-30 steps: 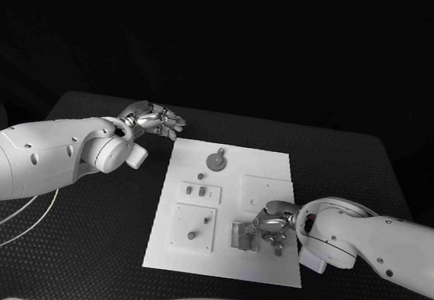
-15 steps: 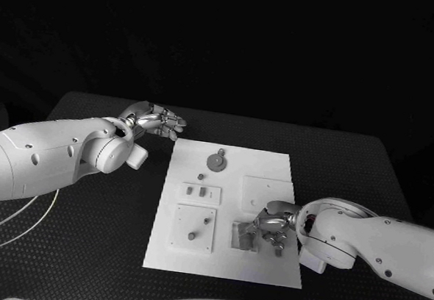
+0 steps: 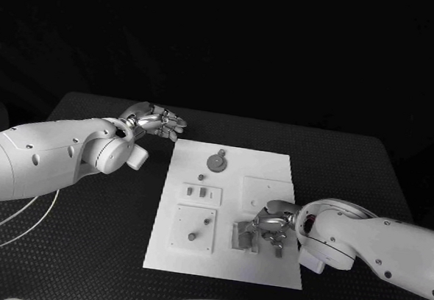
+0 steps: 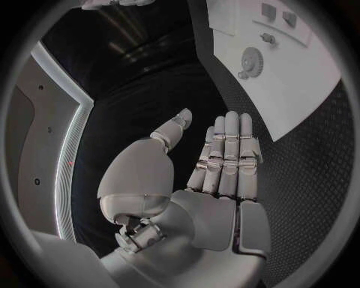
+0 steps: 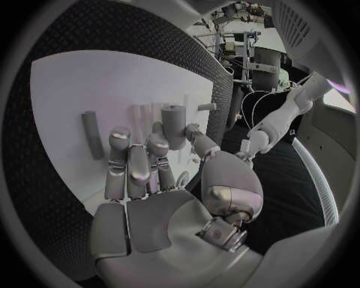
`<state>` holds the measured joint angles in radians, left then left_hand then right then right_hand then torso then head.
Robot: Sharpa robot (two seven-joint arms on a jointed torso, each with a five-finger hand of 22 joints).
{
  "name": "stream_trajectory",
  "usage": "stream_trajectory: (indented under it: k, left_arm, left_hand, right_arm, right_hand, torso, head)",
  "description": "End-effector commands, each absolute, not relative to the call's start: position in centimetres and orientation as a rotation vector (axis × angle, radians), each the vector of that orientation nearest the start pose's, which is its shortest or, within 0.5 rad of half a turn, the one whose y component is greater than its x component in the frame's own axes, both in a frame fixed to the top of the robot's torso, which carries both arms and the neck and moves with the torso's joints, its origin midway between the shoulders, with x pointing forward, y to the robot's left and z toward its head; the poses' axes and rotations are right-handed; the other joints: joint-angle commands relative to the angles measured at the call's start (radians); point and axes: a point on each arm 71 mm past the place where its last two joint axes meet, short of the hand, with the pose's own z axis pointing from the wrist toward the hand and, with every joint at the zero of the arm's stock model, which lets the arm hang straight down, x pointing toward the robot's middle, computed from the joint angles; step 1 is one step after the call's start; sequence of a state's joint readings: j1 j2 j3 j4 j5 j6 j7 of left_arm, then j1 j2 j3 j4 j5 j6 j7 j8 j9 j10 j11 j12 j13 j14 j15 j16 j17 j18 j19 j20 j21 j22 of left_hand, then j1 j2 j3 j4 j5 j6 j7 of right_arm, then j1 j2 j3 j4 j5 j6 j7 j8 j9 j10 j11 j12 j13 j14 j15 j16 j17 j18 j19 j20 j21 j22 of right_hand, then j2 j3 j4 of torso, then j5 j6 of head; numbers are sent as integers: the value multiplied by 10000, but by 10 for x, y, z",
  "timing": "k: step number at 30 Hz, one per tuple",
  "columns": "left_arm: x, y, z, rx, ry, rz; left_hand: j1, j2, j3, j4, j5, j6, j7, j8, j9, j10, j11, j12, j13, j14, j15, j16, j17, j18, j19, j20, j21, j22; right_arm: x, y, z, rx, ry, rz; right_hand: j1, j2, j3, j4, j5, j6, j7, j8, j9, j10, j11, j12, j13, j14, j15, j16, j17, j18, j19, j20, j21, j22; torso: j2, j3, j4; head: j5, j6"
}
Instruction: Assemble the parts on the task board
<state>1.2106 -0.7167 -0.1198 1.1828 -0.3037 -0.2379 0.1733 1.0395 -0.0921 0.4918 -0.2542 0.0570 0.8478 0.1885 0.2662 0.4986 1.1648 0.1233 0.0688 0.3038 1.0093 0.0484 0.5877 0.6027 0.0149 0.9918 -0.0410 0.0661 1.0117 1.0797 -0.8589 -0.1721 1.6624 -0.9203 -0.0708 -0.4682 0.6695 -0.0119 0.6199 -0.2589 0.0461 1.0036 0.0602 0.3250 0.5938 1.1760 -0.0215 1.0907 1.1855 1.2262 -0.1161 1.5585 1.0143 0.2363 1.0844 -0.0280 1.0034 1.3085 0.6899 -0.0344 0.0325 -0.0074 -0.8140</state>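
A grey part [image 5: 173, 125] is pinched by the right hand [image 3: 272, 227] over the board's [image 3: 222, 268] near right area. The left hand [image 3: 154, 121] is held empty, fingers apart, just off the board's far left corner.

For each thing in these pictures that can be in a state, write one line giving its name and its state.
left hand: open, holding nothing, over the bare table beside the board's far corner.
right hand: over the board's near right part, fingers around an upright grey cylinder; a firm grip cannot be told.
task board: flat on the table.
gear part: lying flat on the board's far end.
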Motion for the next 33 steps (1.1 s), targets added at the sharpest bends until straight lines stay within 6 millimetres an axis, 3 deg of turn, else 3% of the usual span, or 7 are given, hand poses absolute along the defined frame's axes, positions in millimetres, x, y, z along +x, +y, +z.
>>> stream_trajectory:
  k: [1, 12, 15, 17, 23, 29, 33]
  left_arm:
    - [535, 243, -229, -9286, 17020, -11521]
    - [536, 243, -229, -9283, 17027, -11523]
    - [536, 244, -229, -9286, 17026, -11519]
    - [536, 244, -229, -9288, 17024, -11513]
    - [536, 244, -229, -9289, 17017, -11506]
    - [536, 244, -229, -9293, 17017, -11498]
    - [536, 245, -229, -9296, 17014, -11491]
  left_hand:
    - [-91, -41, -15, 55, -42, -88, 16, 51, -10, -73, 5, 1, -16, 3, 85, -55, 16, -61, -53, -15, 28, -12]
    - [-91, -44, -15, 60, -42, -91, 17, 52, -12, -75, 6, 1, -17, 3, 86, -65, 27, -60, -56, -14, 29, -13]
    - [-91, -44, -15, 61, -41, -91, 17, 52, -12, -76, 6, 0, -17, 3, 86, -66, 30, -60, -57, -14, 29, -14]
    - [-91, -45, -15, 62, -41, -92, 17, 52, -13, -76, 6, 0, -17, 3, 86, -68, 32, -60, -57, -14, 29, -14]
    - [-89, -47, -14, 63, -42, -94, 17, 53, -14, -78, 7, 0, -18, 3, 87, -73, 37, -59, -59, -13, 30, -15]
    - [-88, -47, -13, 64, -41, -95, 17, 53, -15, -80, 7, -1, -18, 3, 87, -76, 41, -59, -60, -13, 30, -15]
    - [-87, -48, -13, 65, -41, -96, 18, 53, -16, -81, 7, -1, -19, 3, 87, -79, 45, -58, -61, -13, 30, -16]
  right_arm:
    - [391, -185, -305, 3542, 24765, 6093]
    - [390, -184, -308, 3344, 25154, 5953]
    - [391, -184, -309, 3405, 25095, 5938]
    - [391, -184, -309, 3468, 25028, 5921]
    - [392, -183, -309, 3614, 24848, 5915]
    - [393, -183, -308, 3642, 24806, 5925]
    - [392, -183, -309, 3615, 24828, 5943]
  right_hand:
    - [-106, -37, 8, 72, 43, 326, 243, -24, -2, 4, -36, -53, -7, -5, -54, -63, -2, 255, -22, -22, 12, 121]
    - [-205, -142, 29, 153, 42, 293, 256, -69, -15, -28, -24, -70, -7, -92, -52, -80, -106, 255, -44, -24, -5, 120]
    - [-256, -303, 34, 184, 42, 263, 268, -99, -23, -62, -12, -84, -5, -148, -48, -92, -159, 255, -63, -24, -15, 121]
    - [-317, -488, 45, 248, 42, 235, 281, -127, -29, -93, -1, -95, -2, -207, -42, -105, -217, 255, -78, -24, -26, 120]
    - [-482, -1441, 380, 959, 44, 7, 367, -294, -64, -238, 83, -137, 3, -481, 16, -170, -489, 255, -117, -27, -91, 102]
    - [-491, -1939, 637, 1479, 44, -105, 411, -355, -57, -322, 127, -147, 8, -637, 54, -200, -633, 255, -136, -17, -113, 102]
    - [-447, -2018, 688, 1598, 45, -123, 420, -359, -42, -343, 131, -143, 12, -687, 61, -203, -684, 255, -146, -13, -110, 110]
  torso:
    - [0, 0, 1]
    - [2, 1, -7]
    - [2, 2, -3]
    - [2, 3, -2]
    - [3, 0, -2]
    - [-2, -5, -2]
    - [0, -4, -5]
  head:
    - [6, -15]
    - [12, -39]
    - [14, -46]
    - [12, -50]
    - [23, -55]
    - [20, -48]
    - [20, -51]
